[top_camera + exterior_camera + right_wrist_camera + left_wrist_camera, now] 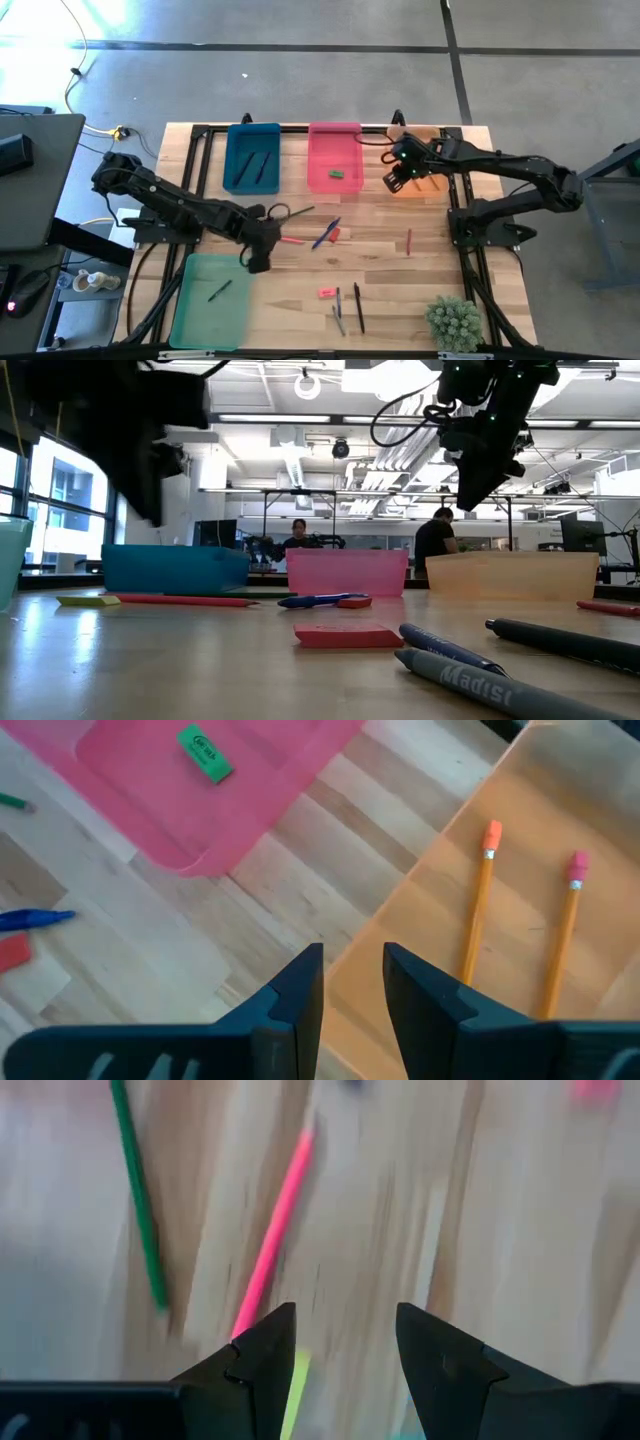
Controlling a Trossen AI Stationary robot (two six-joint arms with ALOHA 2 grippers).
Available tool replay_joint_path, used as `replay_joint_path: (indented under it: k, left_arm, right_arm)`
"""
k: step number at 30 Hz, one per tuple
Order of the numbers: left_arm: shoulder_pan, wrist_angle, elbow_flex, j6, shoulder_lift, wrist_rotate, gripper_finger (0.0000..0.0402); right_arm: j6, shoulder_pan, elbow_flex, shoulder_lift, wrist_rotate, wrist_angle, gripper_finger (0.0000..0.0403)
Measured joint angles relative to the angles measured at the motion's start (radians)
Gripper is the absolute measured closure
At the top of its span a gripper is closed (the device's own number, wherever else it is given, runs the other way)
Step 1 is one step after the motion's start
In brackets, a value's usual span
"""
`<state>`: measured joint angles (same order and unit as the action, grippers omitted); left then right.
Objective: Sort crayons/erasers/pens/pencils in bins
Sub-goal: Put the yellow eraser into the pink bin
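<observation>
My left gripper (258,262) hangs open and empty over the bare wood by the green bin (212,298), which holds one dark green stick (220,290). Past its fingers lie a pink pencil (275,1230), a green pencil (140,1200) and a yellow eraser (295,1390). My right gripper (353,955) is open and empty above the near edge of the orange bin (520,840), where two orange pencils (478,900) lie. The pink bin (334,158) holds a green eraser (205,753). Two dark pens (253,168) lie in the blue bin (253,158).
Loose on the table: a blue pen (325,235) beside a small red piece (336,233), a red stick (408,241), a pink eraser (327,293) and dark pens (350,308) near the front edge. A small green plant (455,322) stands at the front right corner.
</observation>
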<state>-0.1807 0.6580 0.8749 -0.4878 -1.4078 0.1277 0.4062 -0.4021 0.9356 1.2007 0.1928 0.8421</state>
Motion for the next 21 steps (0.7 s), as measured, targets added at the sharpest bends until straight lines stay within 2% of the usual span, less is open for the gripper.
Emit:
replay_joint_path:
  k: [4, 9, 11, 14, 18, 21]
  left_arm:
    - [0.066, -0.184, 0.001, -0.041, -0.004, 0.001, 0.0241]
    - [0.154, -0.290, 0.002, -0.044, -0.004, 0.000, 0.0241]
    - [0.181, -0.256, 0.014, -0.041, -0.004, -0.012, 0.0241]
    - [0.203, -0.107, 0.070, -0.013, -0.004, -0.029, 0.0241]
    - [0.197, 0.072, 0.125, 0.023, -0.004, 0.001, 0.0241]
    - [0.193, 0.141, 0.127, -0.113, -0.004, -0.007, 0.0241]
  right_arm:
    - [-0.018, -0.021, 0.000, 0.000, 0.000, 0.000, 0.0304]
    - [-0.055, -0.042, 0.000, 0.000, -0.003, 0.000, 0.0304]
    - [-0.069, -0.050, 0.000, 0.000, -0.004, 0.000, 0.0304]
    - [-0.084, -0.062, 0.000, 0.000, -0.004, 0.000, 0.0304]
    - [-0.101, -0.076, 0.000, 0.000, -0.004, 0.000, 0.0304]
    - [-0.101, -0.084, 0.000, 0.000, -0.004, 0.000, 0.0304]
